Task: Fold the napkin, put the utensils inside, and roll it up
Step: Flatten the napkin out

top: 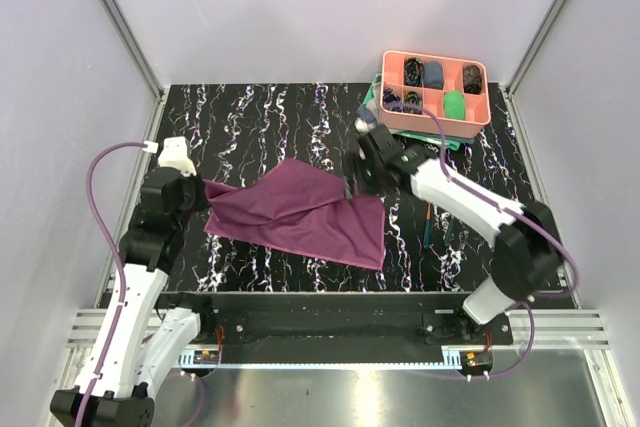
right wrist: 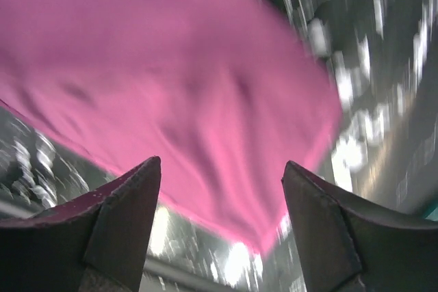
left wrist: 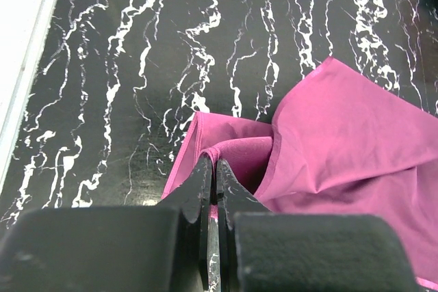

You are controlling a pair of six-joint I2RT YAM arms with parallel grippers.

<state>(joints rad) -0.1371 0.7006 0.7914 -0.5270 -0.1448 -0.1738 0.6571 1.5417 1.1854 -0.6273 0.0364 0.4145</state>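
The plum-purple napkin [top: 300,215] lies rumpled and partly folded over on the black marbled table. My left gripper [top: 203,187] is shut on the napkin's left corner; in the left wrist view the gripper [left wrist: 213,165] pinches a fold of the napkin [left wrist: 342,141] between its fingertips. My right gripper [top: 352,182] is open and empty, hovering at the napkin's upper right edge. In the blurred right wrist view the gripper [right wrist: 222,169] stands wide apart over the napkin [right wrist: 171,80]. The utensils [top: 429,227] lie right of the napkin, partly hidden under the right arm.
A coral divided tray [top: 480,117] with small cloth rolls stands at the back right, on a teal-green cloth [top: 455,144]. White walls and metal rails enclose the table on three sides.
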